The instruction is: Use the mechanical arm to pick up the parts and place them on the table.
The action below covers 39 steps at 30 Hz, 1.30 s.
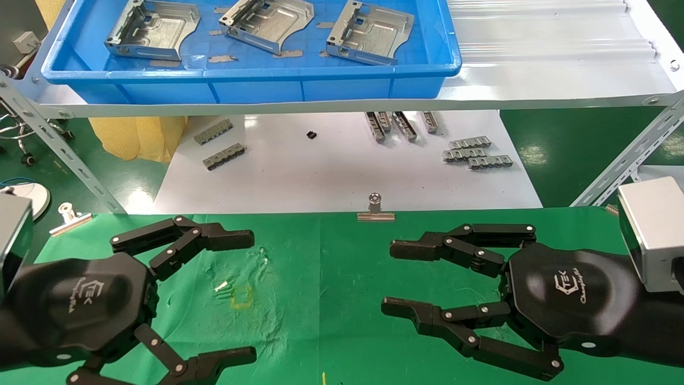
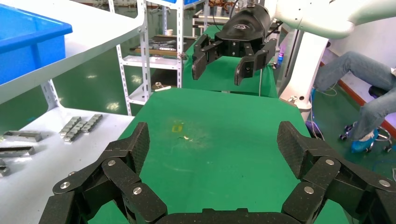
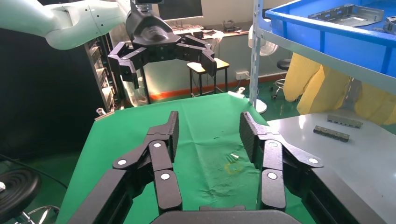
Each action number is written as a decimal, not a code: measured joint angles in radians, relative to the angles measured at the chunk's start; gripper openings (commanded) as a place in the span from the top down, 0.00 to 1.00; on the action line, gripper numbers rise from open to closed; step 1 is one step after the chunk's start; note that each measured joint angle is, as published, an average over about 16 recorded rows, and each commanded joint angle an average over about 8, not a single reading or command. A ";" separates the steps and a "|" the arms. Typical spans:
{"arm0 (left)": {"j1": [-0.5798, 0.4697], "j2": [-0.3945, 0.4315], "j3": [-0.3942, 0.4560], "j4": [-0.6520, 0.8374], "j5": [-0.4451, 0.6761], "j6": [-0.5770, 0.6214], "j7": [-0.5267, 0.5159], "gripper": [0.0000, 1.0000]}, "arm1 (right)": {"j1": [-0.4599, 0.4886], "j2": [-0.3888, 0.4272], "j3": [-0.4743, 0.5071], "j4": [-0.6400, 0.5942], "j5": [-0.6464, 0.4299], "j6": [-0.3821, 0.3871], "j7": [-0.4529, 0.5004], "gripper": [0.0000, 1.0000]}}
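Three parts [image 1: 152, 28] sit in the blue tray [image 1: 251, 80], none yet on the table [image 1: 320, 278] below it. Left hand [image 1: 214, 299] & right hand [image 1: 422, 280] hover over the table, the left's fingers spread wide, the right's only partly open, holding nothing. Best approach: reach up past the tray's front wall, then grip a part by an upturned edge.

We find an industrial workshop or robot test floor. Evidence: a perforated-angle metal shelf [image 1: 534, 91] carrying a blue tray [image 1: 251, 75] of stamped metal brackets [image 1: 152, 29], small grey metal strips [image 1: 478, 154] laid on a white sheet [image 1: 342, 176], a glossy green painted floor [image 2: 98, 88], further steel racks [image 2: 159, 51] behind, and a table [image 1: 331, 278] covered in clipped green cloth.
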<state>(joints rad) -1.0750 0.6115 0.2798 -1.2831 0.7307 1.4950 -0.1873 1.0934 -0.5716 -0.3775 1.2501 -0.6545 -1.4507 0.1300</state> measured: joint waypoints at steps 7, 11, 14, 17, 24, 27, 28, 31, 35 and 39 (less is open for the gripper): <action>0.000 0.000 0.000 0.000 0.000 0.000 0.000 0.00 | 0.000 0.000 0.000 0.000 0.000 0.000 0.000 0.00; 0.000 0.000 0.000 0.000 0.000 0.000 0.000 0.00 | 0.000 0.000 0.000 0.000 0.000 0.000 0.000 0.00; 0.000 0.000 0.000 0.000 0.000 0.000 0.000 0.00 | 0.000 0.000 0.000 0.000 0.000 0.000 0.000 0.00; 0.000 0.000 0.000 0.000 0.000 0.000 0.000 0.00 | 0.000 0.000 0.000 0.000 0.000 0.000 0.000 0.00; 0.000 0.000 0.000 0.000 0.000 0.000 0.000 0.00 | 0.000 0.000 0.000 0.000 0.000 0.000 0.000 0.63; 0.000 0.000 0.000 0.000 0.000 0.000 0.000 0.00 | 0.000 0.000 0.000 0.000 0.000 0.000 0.000 1.00; 0.000 0.000 0.000 0.000 0.000 0.000 0.000 0.00 | 0.000 0.000 0.000 0.000 0.000 0.000 0.000 1.00; 0.000 0.000 0.000 0.000 0.000 0.000 0.000 0.00 | 0.000 0.000 0.000 0.000 0.000 0.000 0.000 1.00; 0.000 0.000 0.000 0.000 0.000 0.000 0.000 0.00 | 0.000 0.000 0.000 0.000 0.000 0.000 0.000 1.00; 0.000 0.000 0.000 0.000 0.000 0.000 0.000 0.00 | 0.000 0.000 0.000 0.000 0.000 0.000 0.000 1.00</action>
<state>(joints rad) -1.0750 0.6115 0.2798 -1.2831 0.7306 1.4950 -0.1873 1.0934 -0.5716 -0.3775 1.2501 -0.6545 -1.4507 0.1300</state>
